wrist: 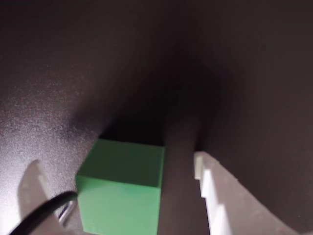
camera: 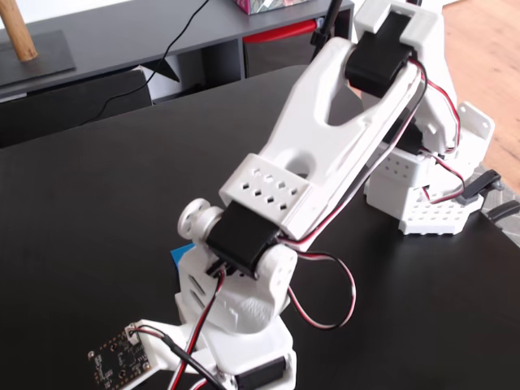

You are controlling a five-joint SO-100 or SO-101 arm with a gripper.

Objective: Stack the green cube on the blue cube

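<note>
In the wrist view the light-green cube (wrist: 122,188) sits on the dark table between my gripper's (wrist: 117,164) two white fingers. The right finger (wrist: 212,193) stands apart from the cube with a clear gap. The left finger (wrist: 34,188) is also a little off it, so the gripper is open around the cube. In the fixed view the arm is bent down toward the front. The gripper and the green cube are out of sight past the bottom edge there. A corner of the blue cube (camera: 182,253) peeks out to the left of the wrist.
The black table (camera: 97,195) spreads to the left and back. The arm's white base (camera: 422,195) stands at the right. A small circuit board (camera: 118,363) with cables hangs by the wrist. A grey shelf (camera: 122,41) runs behind the table.
</note>
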